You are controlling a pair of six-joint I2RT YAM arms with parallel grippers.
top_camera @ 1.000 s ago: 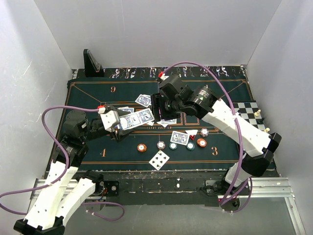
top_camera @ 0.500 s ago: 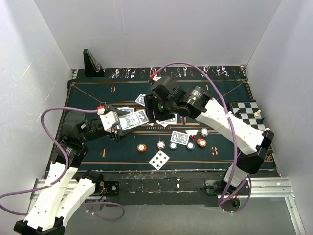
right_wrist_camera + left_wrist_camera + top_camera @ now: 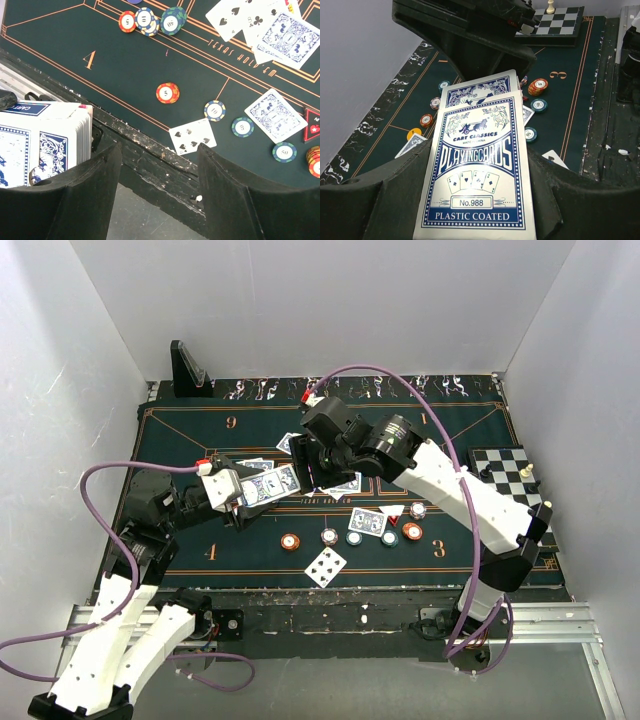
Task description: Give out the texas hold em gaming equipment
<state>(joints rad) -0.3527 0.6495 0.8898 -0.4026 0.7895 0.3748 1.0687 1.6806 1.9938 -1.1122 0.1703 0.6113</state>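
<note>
Over the middle of the green poker felt (image 3: 190,435), the left gripper (image 3: 243,492) is clamped on a deck of blue-backed playing cards (image 3: 277,482), its "Plastic Coated" cover card facing up. Just beside the deck's far end, the right gripper (image 3: 312,462) hangs with its jaws spread and nothing between them. Nearer the arms' bases, the felt carries a row of poker chips (image 3: 354,538), an orange chip (image 3: 290,541), a face-down card (image 3: 367,521) and a face-up spade card (image 3: 326,566).

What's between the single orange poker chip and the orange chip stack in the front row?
Three round chips, seen from the top camera: a white-pink chip, a teal chip, then a second teal chip.
</note>
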